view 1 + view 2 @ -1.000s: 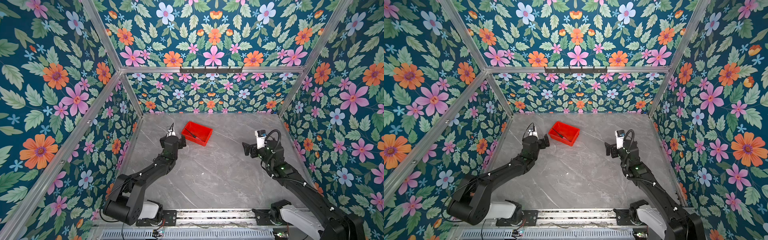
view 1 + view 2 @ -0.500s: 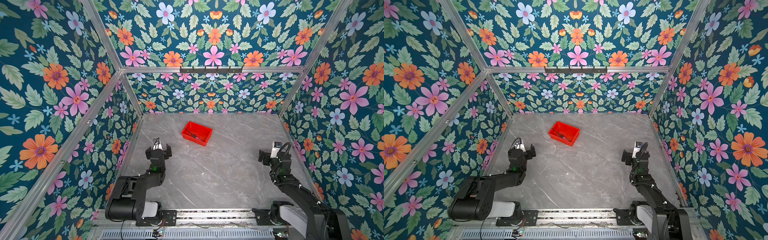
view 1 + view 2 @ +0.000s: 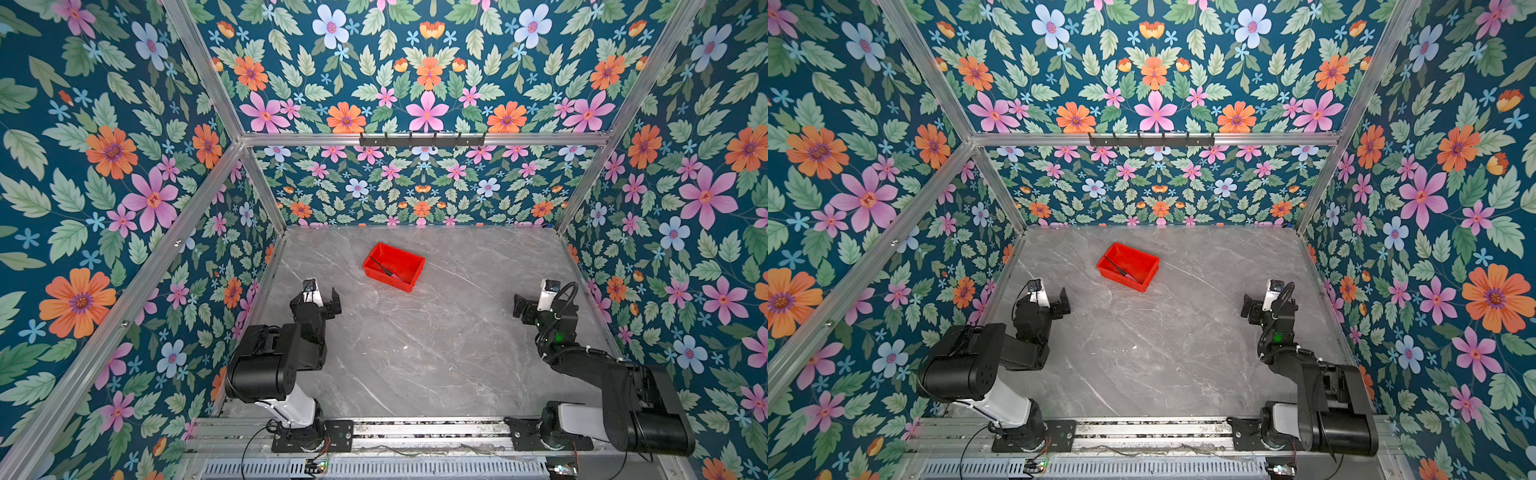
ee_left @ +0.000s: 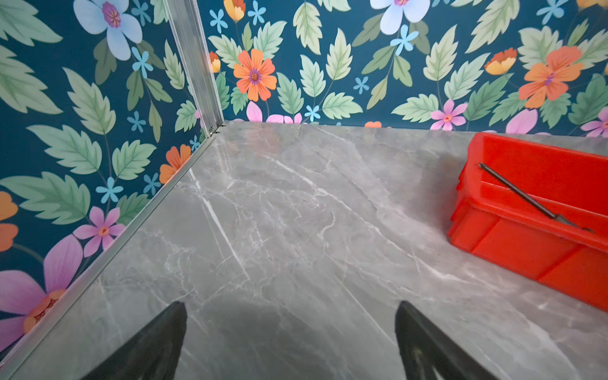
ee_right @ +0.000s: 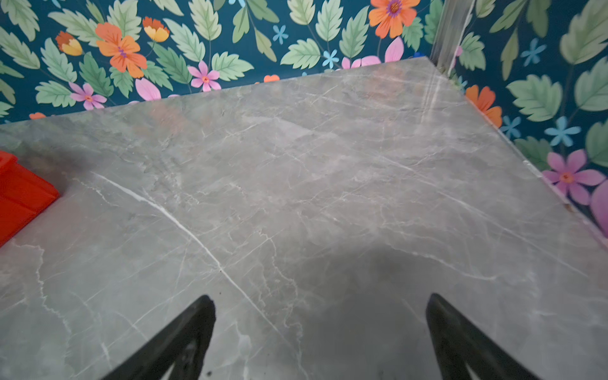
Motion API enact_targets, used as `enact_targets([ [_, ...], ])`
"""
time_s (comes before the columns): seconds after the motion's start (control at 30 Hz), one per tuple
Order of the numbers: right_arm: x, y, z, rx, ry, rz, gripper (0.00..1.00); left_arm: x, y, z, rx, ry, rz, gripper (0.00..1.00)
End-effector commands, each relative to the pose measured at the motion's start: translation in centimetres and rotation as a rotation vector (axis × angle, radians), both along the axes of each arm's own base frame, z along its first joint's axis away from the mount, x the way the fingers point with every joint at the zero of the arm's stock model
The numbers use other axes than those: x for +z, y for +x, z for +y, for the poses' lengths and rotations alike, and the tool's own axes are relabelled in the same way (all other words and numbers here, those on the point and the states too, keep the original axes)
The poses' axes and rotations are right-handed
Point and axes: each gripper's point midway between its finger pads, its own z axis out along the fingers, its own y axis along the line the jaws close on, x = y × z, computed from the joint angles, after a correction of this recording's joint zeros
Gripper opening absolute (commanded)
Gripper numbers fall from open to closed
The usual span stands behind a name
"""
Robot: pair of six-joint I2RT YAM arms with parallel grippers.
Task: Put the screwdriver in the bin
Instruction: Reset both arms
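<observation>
Your slim screwdriver with the thin black shaft (image 3: 382,266) already lies inside the small bright red plastic bin (image 3: 406,261), at its end towards the left arm. In both top views its long axis runs on a slant across that end (image 3: 1115,266). In the left wrist view the shaft (image 4: 526,197) slopes, with its tip end up by the rim of the bin (image 4: 526,260) and the rest dropping behind the near wall. The red handle is hard to pick out against the red plastic.

The bin sits on the grey marble-patterned tabletop (image 3: 415,353) towards the back and left of centre, touching neither arm. From the left gripper (image 3: 322,297) it lies ahead and inward, towards the middle of the table. Those jaws are spread wide with nothing between them (image 4: 291,304). The right gripper (image 3: 530,307) is well apart from the bin on the far side of the table, its jaws also spread and holding nothing (image 5: 319,296). Only one corner of the bin (image 5: 19,197) shows at the edge of its wrist view.

I judge the task done. If you want the screwdriver to lie flat, use the left arm, which is clearly nearer. Close across the shaft, not along it.
</observation>
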Motion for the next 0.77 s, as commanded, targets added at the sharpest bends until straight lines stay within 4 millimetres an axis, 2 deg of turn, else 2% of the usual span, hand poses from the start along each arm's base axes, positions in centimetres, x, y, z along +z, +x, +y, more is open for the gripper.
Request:
enact_targets([
  [0.0,1.13,1.38,0.86,0.050,0.021,-0.078,0.99,0.51,0.29,-0.33,-0.021,-0.016,-0.022,1.00],
  [0.07,0.93,1.85,1.01,0.063,0.020,-0.070,0.99,0.38,0.26,-0.29,-0.019,-0.016,-0.015,1.00],
  [0.73,0.84,1.77,0.95,0.061,0.016,-0.056,0.99,0.35,0.28,-0.36,-0.019,-0.009,-0.013,1.00],
])
